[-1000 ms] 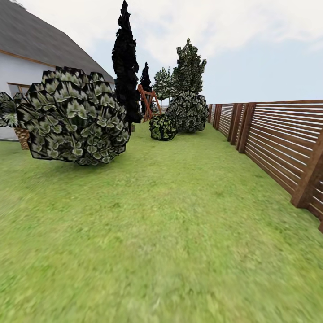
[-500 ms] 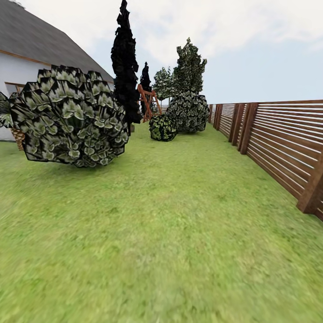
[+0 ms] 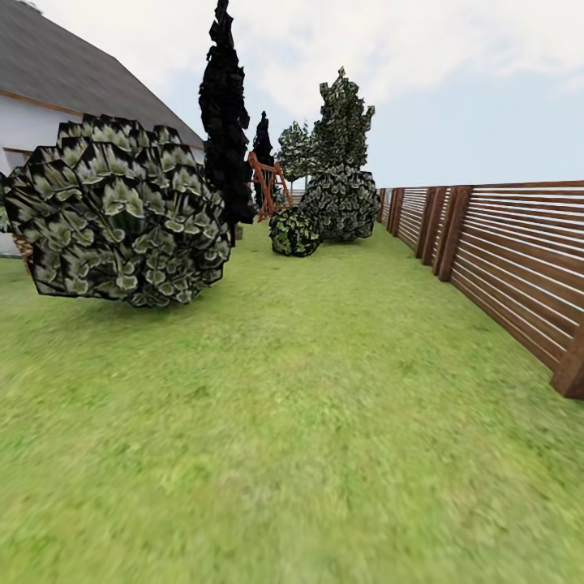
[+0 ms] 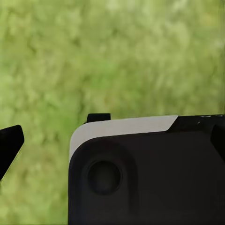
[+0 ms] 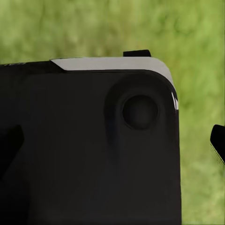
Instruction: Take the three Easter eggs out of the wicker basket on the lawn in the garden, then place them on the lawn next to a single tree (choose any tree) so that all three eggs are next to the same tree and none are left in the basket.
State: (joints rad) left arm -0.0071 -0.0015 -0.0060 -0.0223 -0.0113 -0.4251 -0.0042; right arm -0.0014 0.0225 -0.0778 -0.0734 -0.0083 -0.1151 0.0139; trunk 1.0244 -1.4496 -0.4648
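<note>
Several garden items, listed left to right from the head view: a white-walled house with grey roof (image 3: 49,89) at far left; a large rounded variegated bush (image 3: 118,215) on the left of the lawn (image 3: 308,422); a tall all-black tree (image 3: 225,122) just behind it; an orange-brown wooden frame (image 3: 268,185) farther off; a small round shrub (image 3: 294,231); a bigger leafy bush (image 3: 341,203) with a dark green leafy tree (image 3: 342,122) rising behind it, its trunk hidden; and a brown horizontal-slat fence (image 3: 503,251) bounding the garden along the right. Lawn: short mottled green grass running from near to far, bare through the middle. Eggs and wicker basket: location cannot be given from these views; the robot appears to be in transit. Left pincer (image 4: 51,136): dark finger parts project past the black housing over grass, but whether it is spread or pressed together cannot be told. Right pincer (image 5: 187,98): likewise cannot be told; nothing is seen held between the fingers. Handling note, as judgement: the eggs are likely light, rigid, smooth and prone to rolling or slipping; best taken across the widest middle with moderate pressure, then set down gently on grass beside one trunk.
</note>
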